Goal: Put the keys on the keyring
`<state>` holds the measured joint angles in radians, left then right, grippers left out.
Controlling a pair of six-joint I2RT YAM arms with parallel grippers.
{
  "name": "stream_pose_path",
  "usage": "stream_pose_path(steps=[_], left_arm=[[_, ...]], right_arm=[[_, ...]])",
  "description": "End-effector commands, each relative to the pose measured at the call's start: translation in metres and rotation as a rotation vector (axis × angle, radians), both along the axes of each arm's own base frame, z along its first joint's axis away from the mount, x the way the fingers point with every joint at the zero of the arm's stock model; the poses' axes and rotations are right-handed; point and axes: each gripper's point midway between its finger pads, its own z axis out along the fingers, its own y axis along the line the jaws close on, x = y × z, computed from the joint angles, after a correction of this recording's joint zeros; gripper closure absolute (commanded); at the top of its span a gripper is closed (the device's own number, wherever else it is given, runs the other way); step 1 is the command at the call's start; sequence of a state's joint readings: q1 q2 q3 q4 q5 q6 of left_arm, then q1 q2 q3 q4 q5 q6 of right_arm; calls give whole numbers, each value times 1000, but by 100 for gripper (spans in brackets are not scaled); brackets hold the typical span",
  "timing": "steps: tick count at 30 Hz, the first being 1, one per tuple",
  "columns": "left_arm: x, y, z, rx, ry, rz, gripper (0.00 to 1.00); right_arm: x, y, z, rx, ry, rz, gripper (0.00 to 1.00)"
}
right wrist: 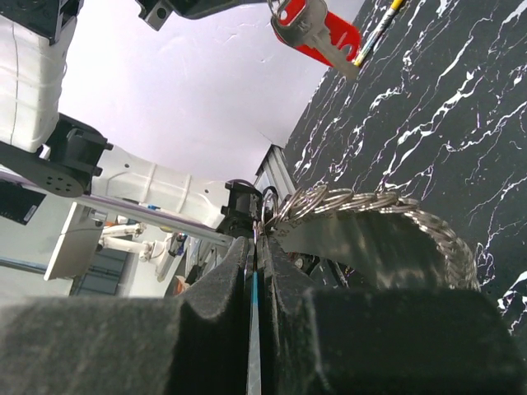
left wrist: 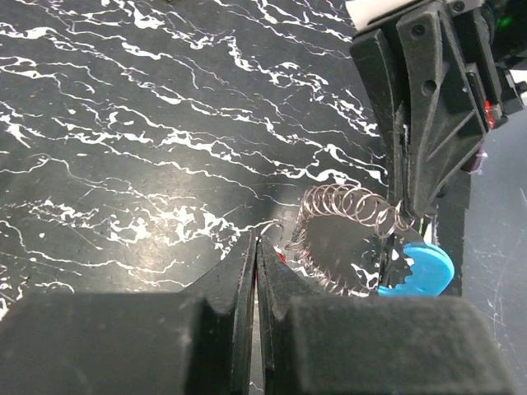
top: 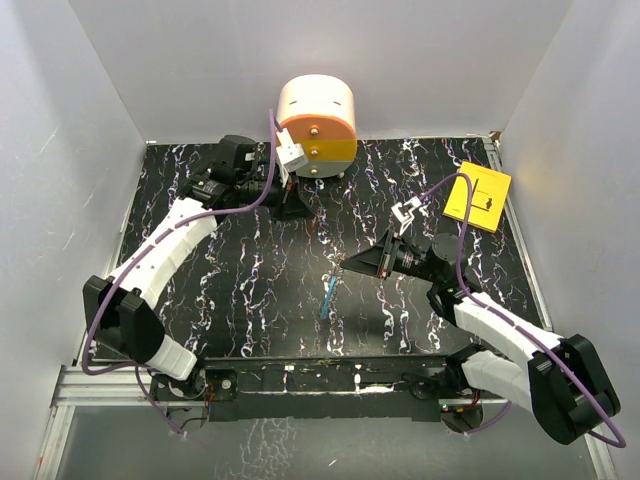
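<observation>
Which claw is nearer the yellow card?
The right claw, pinching the blue ring, is on the same side as the yellow card. The left claw is farther off, by the orange drum.

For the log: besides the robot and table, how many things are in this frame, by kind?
red key: 1
keyring, coil and blue band: 1
yellow card: 1
peach-and-orange drum: 1
Total: 4
</observation>
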<state>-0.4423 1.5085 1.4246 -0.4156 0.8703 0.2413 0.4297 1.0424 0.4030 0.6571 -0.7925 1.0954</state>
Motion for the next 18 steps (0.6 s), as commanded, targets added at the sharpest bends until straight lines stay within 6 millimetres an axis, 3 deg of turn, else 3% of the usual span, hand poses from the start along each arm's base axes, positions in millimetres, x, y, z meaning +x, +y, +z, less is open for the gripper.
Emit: stream_pose_path(steps=[1, 9, 14, 18], left_arm=[[-28, 0, 35, -66, -55, -114, 100], [-60, 2, 55, -130, -120, -252, 100], [-68, 4, 39, -80, -190, -253, 100], [-63, 5, 23, -28, -229, -235, 100]], right_arm=[[-4, 1, 45, 80, -190, 15, 92], [4, 3, 47, 80, -176, -9, 92], [18, 5, 44, 69, -99, -51, 92], [23, 8, 47, 78, -59, -62, 92]])
